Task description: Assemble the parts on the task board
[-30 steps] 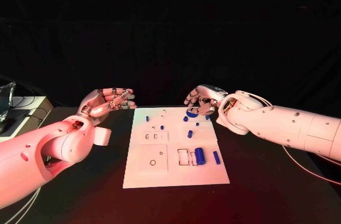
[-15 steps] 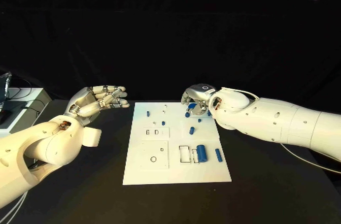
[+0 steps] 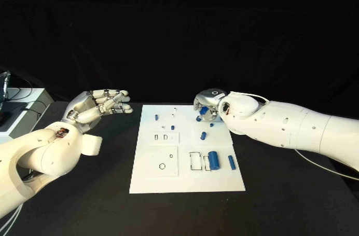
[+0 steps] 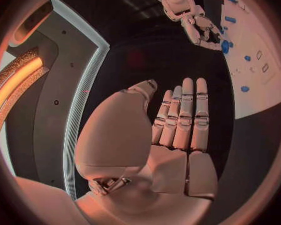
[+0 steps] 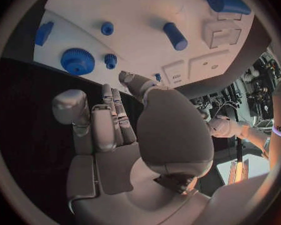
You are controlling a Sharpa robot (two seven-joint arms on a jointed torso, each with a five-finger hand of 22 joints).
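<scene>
1. Clearly the gear (image 5: 77, 61), a blue toothed disc, is the part in hand: it lies at the far right corner of the board (image 3: 150, 179), close to the board's edge, with a small blue peg (image 5: 110, 60) just beside it.
2. To do this step well, I judge the right hand (image 3: 208, 105) should come straight down over the gear, set its fingers on opposite sides of the toothed rim, and close only once the disc sits between them. Gripping from one side could slide the disc off the edge onto the worktop (image 3: 284, 205).
3. The lift should stay level and slow, since a thin flat disc can tip out of a light pinch, and the peg beside it is easily knocked.
4. Further in on the board lie a short cylinder (image 5: 175, 36), a large cylinder (image 3: 213, 160) near the rectangular slots, and a slim bar (image 3: 231, 162) beside it; none of these need be disturbed.
5. The right hand hovers over the gear corner with its fingers partly curled. The right wrist view shows nothing between them, and the gear lies free on the board, so it holds nothing.
6. The left hand (image 3: 99, 105) is raised off the board's left side, palm open, fingers extended together, empty and touching nothing.
</scene>
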